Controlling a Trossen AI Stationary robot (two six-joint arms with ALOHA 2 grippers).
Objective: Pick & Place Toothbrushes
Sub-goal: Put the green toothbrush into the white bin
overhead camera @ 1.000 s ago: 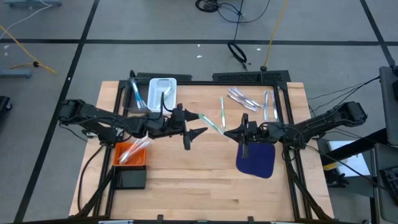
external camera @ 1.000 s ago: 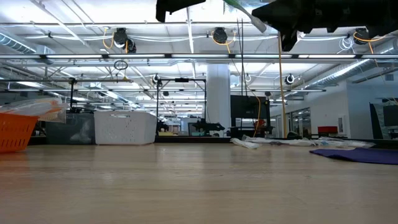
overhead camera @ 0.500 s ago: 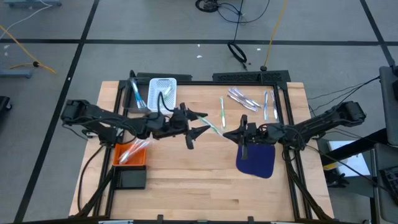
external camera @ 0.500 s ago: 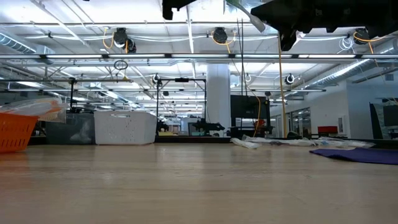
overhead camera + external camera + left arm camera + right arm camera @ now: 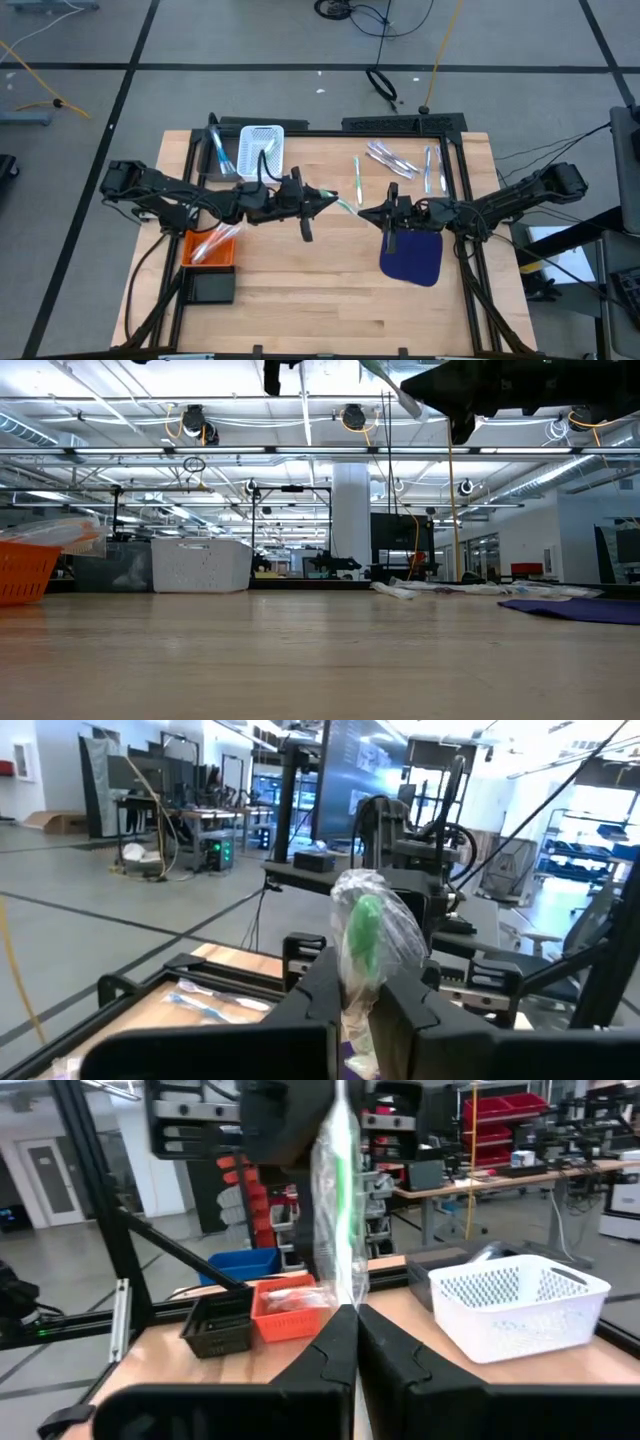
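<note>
One green toothbrush (image 5: 345, 205) in a clear wrapper hangs above the middle of the table, spanning the gap between my two grippers. My left gripper (image 5: 326, 200) is shut on its left end and my right gripper (image 5: 366, 212) on its right end. In the left wrist view the wrapped green toothbrush (image 5: 364, 935) rises between my fingers. The right wrist view shows the toothbrush (image 5: 338, 1200) running from my gripper (image 5: 351, 1342) to the left gripper (image 5: 290, 1120). More toothbrushes (image 5: 392, 158) lie loose on the table at the far right. My left gripper pinches the wrapped toothbrush's left end (image 5: 357, 982) between its two fingers (image 5: 312, 988), coming about level from the table's left, along the brush. That end is lifted clear of the table. My right gripper pinches the toothbrush's right end (image 5: 347, 1302) between its shut fingers (image 5: 328, 1348), coming about level from the table's right, along the brush. The brush spans clear of the table to the other gripper.
A white basket (image 5: 261, 148) stands at the far edge, with toothbrushes (image 5: 220, 150) to its left. An orange bin (image 5: 198, 262) holding toothbrushes and a black bin (image 5: 212, 287) stand at the left. A dark blue mat (image 5: 413, 258) lies below my right gripper.
My left gripper, open a second ago with its fingers on either side of the toothbrush's left end, has shut on it. My right gripper has kept its hold, and the toothbrush has stayed in the air between the two.
</note>
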